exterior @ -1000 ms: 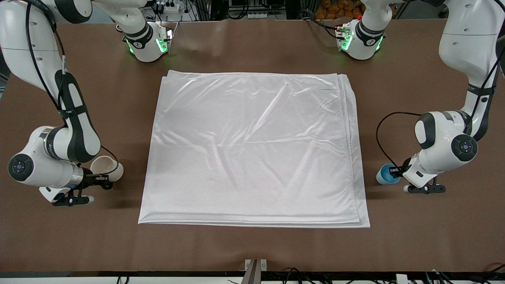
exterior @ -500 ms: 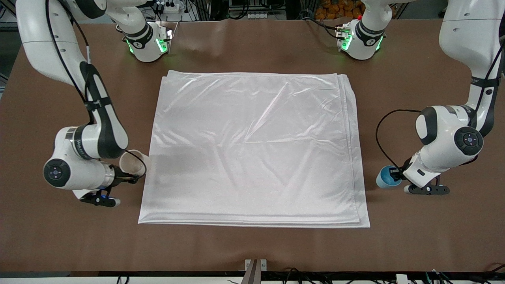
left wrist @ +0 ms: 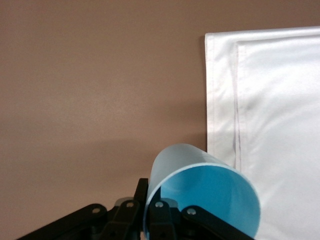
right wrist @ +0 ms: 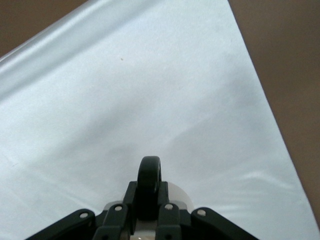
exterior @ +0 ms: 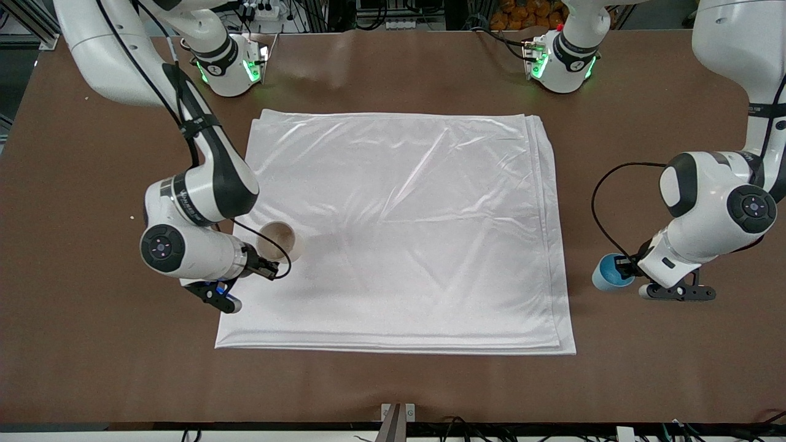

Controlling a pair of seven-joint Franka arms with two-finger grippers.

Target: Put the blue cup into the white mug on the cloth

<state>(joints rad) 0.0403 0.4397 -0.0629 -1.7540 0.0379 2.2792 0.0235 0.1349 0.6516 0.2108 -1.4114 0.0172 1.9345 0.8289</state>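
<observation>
Left gripper [exterior: 625,270], closed on the blue cup [exterior: 608,272], holds it upright by its rim over bare table [exterior: 645,368] just beside the cloth [exterior: 399,227] edge at the left arm's end. Right gripper [exterior: 265,265], clamped on the black handle [right wrist: 149,181] of the white mug [exterior: 279,240], carries the mug above the cloth near its edge at the right arm's end. Risk: a mug set on a wrinkle may tilt or tip once released; a slack rim grip may let the cup slip during transfer. Cup and mug are well apart, with most of the cloth between them.
</observation>
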